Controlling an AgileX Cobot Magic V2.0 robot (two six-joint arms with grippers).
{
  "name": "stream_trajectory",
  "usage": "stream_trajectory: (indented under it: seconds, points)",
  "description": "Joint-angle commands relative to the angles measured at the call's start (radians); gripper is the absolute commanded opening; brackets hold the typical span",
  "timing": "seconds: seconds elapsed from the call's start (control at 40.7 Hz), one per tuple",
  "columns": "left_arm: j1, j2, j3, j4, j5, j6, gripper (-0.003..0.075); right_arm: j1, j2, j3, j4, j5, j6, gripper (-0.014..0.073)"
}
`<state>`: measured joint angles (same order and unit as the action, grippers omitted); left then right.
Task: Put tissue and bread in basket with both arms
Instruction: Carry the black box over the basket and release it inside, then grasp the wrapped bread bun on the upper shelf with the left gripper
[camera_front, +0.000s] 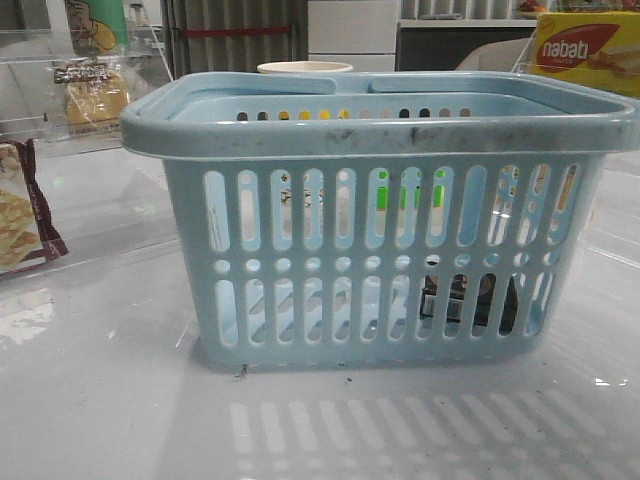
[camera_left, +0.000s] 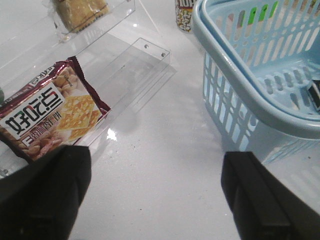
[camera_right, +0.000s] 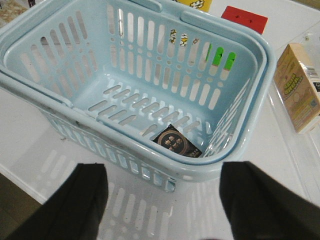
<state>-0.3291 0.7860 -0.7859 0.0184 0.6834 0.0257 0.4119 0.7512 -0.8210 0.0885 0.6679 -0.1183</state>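
Observation:
The light-blue basket (camera_front: 380, 240) stands in the middle of the table; it also shows in the left wrist view (camera_left: 260, 75) and the right wrist view (camera_right: 135, 75). The tissue, a small dark pack (camera_right: 177, 143), lies on the basket floor in one corner and shows through the slots (camera_front: 465, 300). The bread (camera_front: 95, 95) lies in a clear packet on a clear shelf at the far left; it also shows in the left wrist view (camera_left: 80, 11). My left gripper (camera_left: 157, 195) is open and empty over bare table between the shelf and the basket. My right gripper (camera_right: 162, 200) is open and empty just outside the basket's rim. Neither gripper shows in the front view.
A maroon-edged cracker packet (camera_left: 50, 112) lies on a clear acrylic shelf (camera_left: 145, 60) left of the basket. A yellow nabati box (camera_front: 585, 50) stands at the far right. A pale cup (camera_front: 305, 68) is behind the basket. A beige carton (camera_right: 300, 85) lies beside the basket.

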Motion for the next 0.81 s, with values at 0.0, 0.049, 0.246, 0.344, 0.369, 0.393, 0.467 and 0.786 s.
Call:
stream_trajectory:
  seconds: [0.0,0.049,0.246,0.344,0.369,0.393,0.467,0.786]
  points:
    - [-0.001,0.069,-0.057,0.037,-0.095,-0.002,0.0598,0.000,-0.006,-0.026,-0.011,-0.068,-0.008,0.0573]
    - [0.010,0.127,-0.090,0.050,-0.106,-0.002,0.0598,0.000,-0.006,-0.026,-0.011,-0.068,-0.008,0.0573]
    - [0.089,0.357,-0.258,0.059,-0.120,-0.002,0.0598,0.000,-0.006,-0.026,-0.011,-0.068,-0.008,0.0573]
    - [0.124,0.473,-0.345,0.059,-0.127,-0.002,0.0598,0.000,-0.006,-0.026,-0.011,-0.068,-0.008,0.0573]
    - [0.133,0.505,-0.372,0.059,-0.127,-0.002,0.0597,0.000,-0.006,-0.026,-0.011,-0.068,-0.008,0.0573]
    - [0.140,0.528,-0.392,0.059,-0.127,-0.002,0.0597,0.000,-0.006,-0.026,-0.011,-0.068,-0.008,0.0573]
    - [0.159,0.609,-0.463,0.059,-0.127,-0.002,0.0593,0.000,-0.006,-0.026,-0.011,-0.068,-0.008,0.0573]
    - [0.181,0.861,-0.731,0.068,-0.136,-0.002,0.0578,0.000,-0.006,-0.026,-0.011,-0.068,-0.008,0.0573]
